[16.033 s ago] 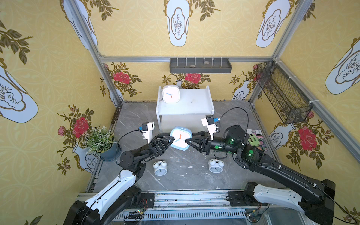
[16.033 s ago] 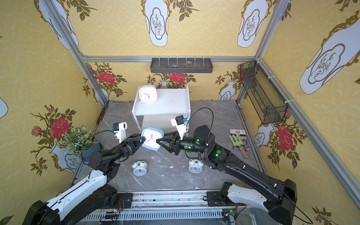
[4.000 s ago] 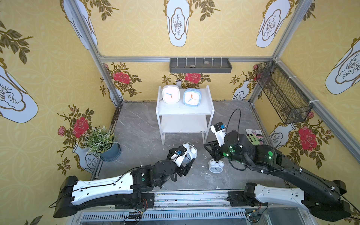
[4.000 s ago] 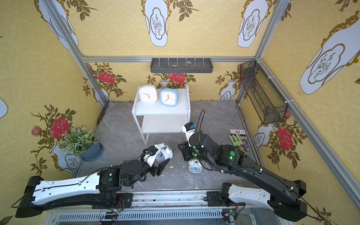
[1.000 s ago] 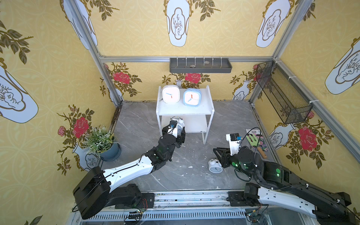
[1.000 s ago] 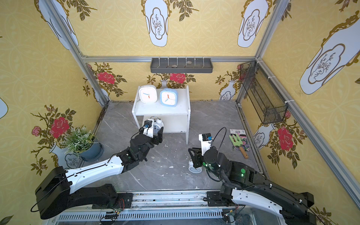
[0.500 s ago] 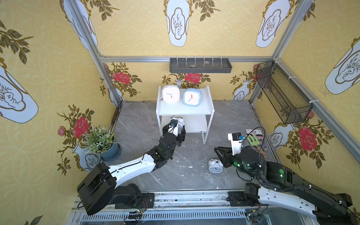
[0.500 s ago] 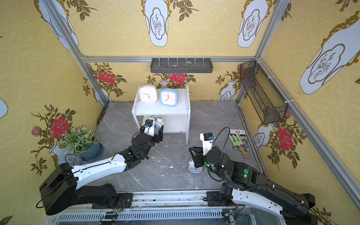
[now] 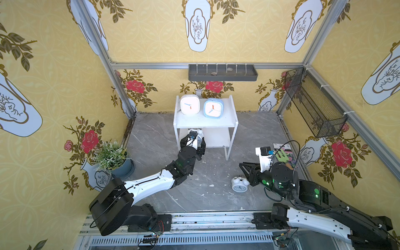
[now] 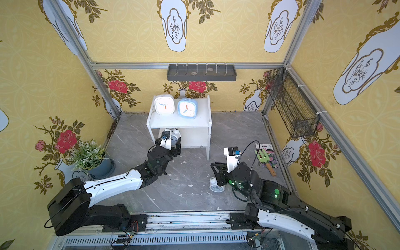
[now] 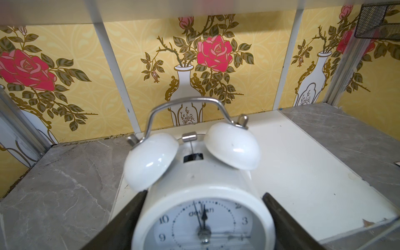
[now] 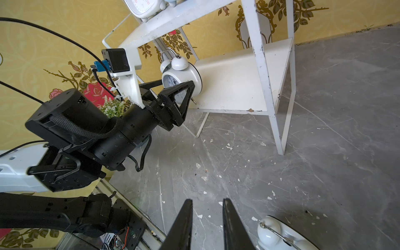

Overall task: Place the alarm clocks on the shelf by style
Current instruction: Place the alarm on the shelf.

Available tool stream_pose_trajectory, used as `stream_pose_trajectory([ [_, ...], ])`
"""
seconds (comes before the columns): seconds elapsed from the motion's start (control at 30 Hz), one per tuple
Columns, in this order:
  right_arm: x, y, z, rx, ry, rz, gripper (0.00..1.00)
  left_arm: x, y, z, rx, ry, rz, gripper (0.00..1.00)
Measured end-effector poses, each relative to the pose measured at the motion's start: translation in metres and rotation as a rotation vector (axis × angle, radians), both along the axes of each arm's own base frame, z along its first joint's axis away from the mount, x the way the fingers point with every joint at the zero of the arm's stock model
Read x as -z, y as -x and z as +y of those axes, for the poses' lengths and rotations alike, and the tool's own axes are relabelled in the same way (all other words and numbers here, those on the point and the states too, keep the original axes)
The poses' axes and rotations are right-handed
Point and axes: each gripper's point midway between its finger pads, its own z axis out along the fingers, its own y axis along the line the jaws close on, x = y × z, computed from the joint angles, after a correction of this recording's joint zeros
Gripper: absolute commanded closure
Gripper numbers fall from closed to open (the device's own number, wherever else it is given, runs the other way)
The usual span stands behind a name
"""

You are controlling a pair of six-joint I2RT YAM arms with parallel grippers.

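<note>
The shelf [image 9: 205, 123] stands at the back wall. On its top board are a white square alarm clock [image 9: 190, 104] and a light blue one [image 9: 213, 108]. My left gripper [image 11: 204, 193] is shut on a white twin-bell clock [image 11: 201, 177]. It holds the clock upright over the left end of the lower board [image 12: 238, 82]. That clock shows in both top views [image 9: 198, 131] [image 10: 175, 134]. Another twin-bell clock [image 9: 239, 184] lies on the floor. My right gripper [image 12: 207, 201] hovers just beside that clock [image 12: 281, 233], narrowly open with only floor between its fingers.
A potted plant [image 9: 112, 155] stands at the left wall. A green hand tool on a leaflet [image 9: 282, 154] lies by the right wall. A grey wall tray [image 9: 223, 72] hangs on the back wall and a black mesh basket [image 9: 313, 108] on the right. White flecks dot the floor.
The right arm has shifted slightly to the right beside the floor clock. The left arm with its clock has moved to the lower board.
</note>
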Motion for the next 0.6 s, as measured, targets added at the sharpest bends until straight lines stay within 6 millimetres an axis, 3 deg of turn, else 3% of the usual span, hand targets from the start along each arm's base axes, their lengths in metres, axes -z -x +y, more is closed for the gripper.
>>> stream_pose_trajectory([
  [0.6,-0.005,0.002,0.002,-0.020,-0.007,-0.001,0.74,0.011,-0.008,0.009,-0.052,0.057,0.028,0.42],
])
